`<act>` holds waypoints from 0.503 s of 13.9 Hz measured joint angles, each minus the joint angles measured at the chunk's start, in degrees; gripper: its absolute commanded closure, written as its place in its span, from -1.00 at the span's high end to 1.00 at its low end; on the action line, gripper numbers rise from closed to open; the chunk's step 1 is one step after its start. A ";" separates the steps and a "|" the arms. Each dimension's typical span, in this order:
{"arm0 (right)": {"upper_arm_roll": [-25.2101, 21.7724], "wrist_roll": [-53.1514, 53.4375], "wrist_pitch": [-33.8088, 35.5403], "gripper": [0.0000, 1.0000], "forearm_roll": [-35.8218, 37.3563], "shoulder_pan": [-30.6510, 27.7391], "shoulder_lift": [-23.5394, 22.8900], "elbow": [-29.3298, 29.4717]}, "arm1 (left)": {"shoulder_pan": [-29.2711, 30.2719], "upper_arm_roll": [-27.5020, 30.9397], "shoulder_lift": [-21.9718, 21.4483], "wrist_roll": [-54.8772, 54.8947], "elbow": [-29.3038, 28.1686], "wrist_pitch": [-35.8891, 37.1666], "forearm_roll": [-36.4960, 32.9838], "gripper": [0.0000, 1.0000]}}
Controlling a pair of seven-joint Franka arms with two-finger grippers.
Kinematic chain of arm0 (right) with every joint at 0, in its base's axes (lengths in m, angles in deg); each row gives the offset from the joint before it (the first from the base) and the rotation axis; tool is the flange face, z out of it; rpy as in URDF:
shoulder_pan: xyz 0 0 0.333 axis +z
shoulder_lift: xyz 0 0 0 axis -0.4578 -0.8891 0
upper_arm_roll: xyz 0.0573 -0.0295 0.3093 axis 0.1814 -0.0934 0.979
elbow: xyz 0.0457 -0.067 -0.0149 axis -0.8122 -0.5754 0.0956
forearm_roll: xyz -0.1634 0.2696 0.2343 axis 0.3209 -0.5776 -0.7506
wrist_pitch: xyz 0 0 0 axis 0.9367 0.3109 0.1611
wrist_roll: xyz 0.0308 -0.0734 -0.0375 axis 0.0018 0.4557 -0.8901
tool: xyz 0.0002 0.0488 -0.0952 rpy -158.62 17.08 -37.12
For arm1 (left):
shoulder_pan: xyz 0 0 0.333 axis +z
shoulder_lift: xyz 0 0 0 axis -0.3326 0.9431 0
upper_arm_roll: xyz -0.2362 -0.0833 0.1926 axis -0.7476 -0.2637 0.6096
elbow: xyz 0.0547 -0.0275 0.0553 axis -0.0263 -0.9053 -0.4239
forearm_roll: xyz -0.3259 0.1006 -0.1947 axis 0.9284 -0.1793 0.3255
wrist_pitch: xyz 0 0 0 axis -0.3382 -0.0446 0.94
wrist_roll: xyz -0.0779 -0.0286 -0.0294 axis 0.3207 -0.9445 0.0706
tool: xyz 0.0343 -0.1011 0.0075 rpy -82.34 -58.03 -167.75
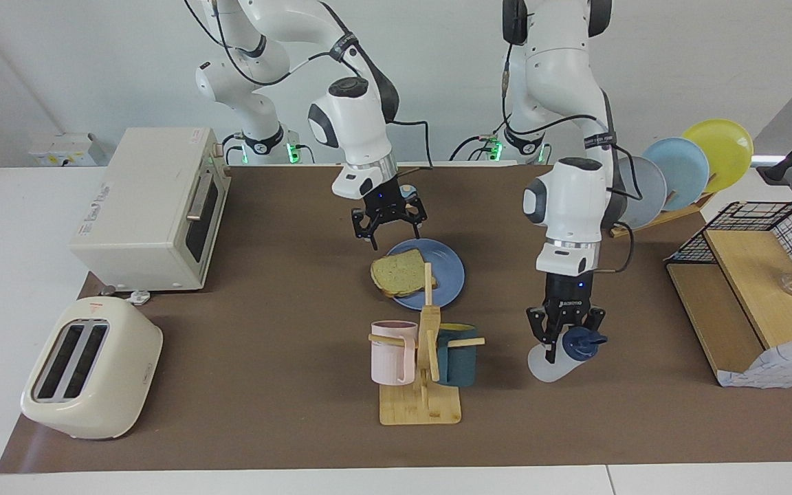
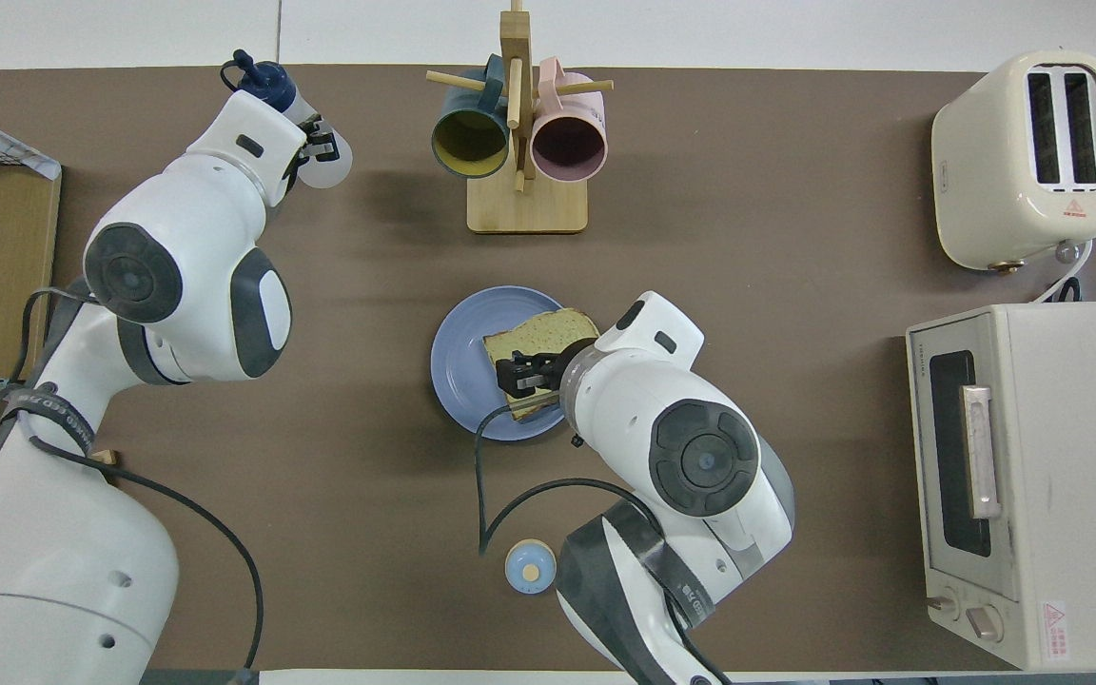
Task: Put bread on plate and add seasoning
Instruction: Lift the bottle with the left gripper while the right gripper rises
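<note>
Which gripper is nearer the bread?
Right. The right gripper hangs open just above the bread on the plate; the left gripper holds the seasoning, up over the mat toward the left arm's end.

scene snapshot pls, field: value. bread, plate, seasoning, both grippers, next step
bread: lying flat on the plate, overhanging the rim toward the right arm's end
plate: on the mat, nearer the robots than the mug rack
seasoning: held tilted, lifted off the mat
left gripper: shut on the seasoning near its cap, over the mat beside the mug rack
right gripper: open, empty, over the plate's edge
next step: probably carry the seasoning over the bread
</note>
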 measured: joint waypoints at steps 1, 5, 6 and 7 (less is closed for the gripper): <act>0.11 0.00 0.00 1.00 0.00 0.36 0.00 0.50 | -0.18 -0.03 -2.37 1.63 -1.65 1.84 -0.03 -1.00; 0.00 -0.01 14.24 1.00 -11.06 -0.20 -0.71 10.34 | -0.92 0.07 -10.19 18.64 -4.09 13.12 -0.43 -1.00; -0.05 -0.01 20.83 1.00 -13.41 -1.36 -1.40 15.01 | -0.86 0.46 -12.90 23.07 -4.07 18.84 -2.40 -1.00; -0.09 -0.01 26.24 1.00 -14.92 -2.53 -2.10 18.93 | -0.76 0.72 -15.47 25.58 -4.05 23.67 -5.92 -1.00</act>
